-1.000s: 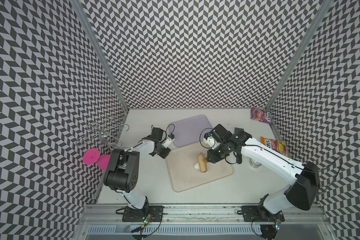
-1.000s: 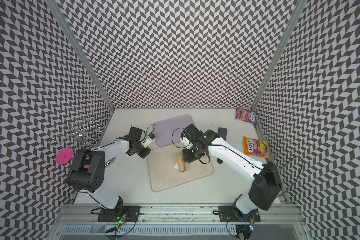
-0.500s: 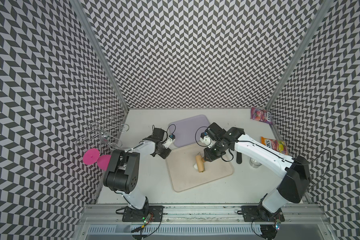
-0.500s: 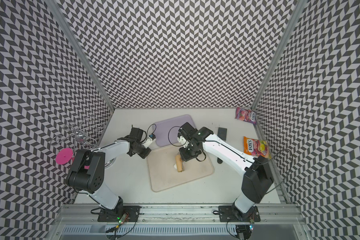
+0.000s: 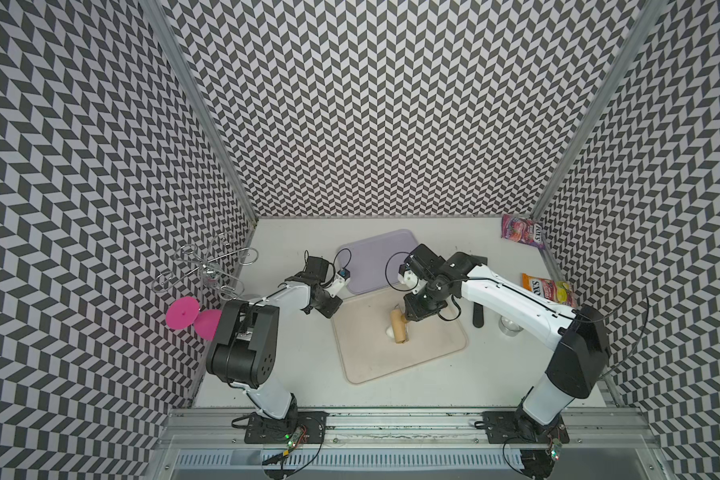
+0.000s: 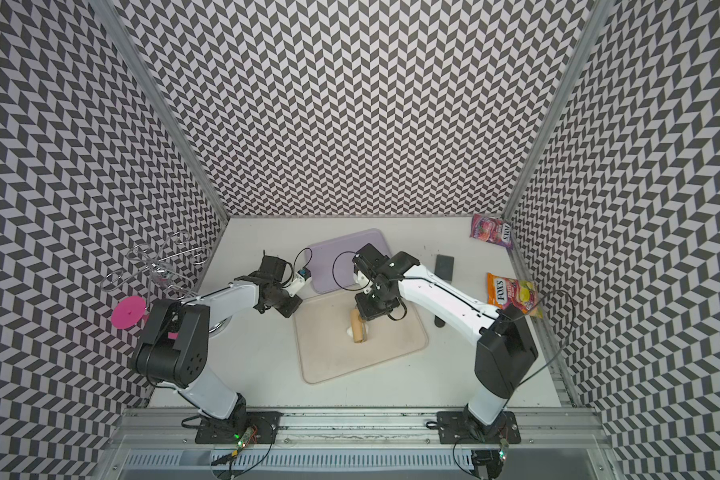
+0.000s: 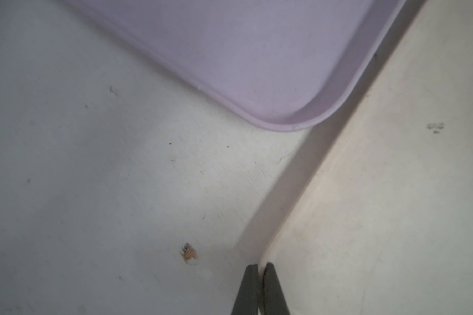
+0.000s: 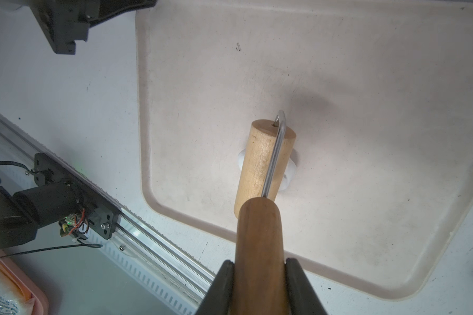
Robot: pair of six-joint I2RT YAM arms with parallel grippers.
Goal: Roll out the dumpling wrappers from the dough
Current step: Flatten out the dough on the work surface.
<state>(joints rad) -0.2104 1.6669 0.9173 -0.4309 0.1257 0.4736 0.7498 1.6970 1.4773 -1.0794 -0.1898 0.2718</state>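
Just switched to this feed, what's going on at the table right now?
The right gripper is clamped on the handle of the wooden roller, whose drum rests on a small lump of dough on the beige tray. Only the dough's edges show on either side of the drum; no flat round wrapper is visible. The left gripper is shut at the tray's corner rim, apparently pinching it to keep the tray steady.

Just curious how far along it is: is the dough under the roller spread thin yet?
Not yet: the dough shows only as a small, thick lump either side of the wooden roller.
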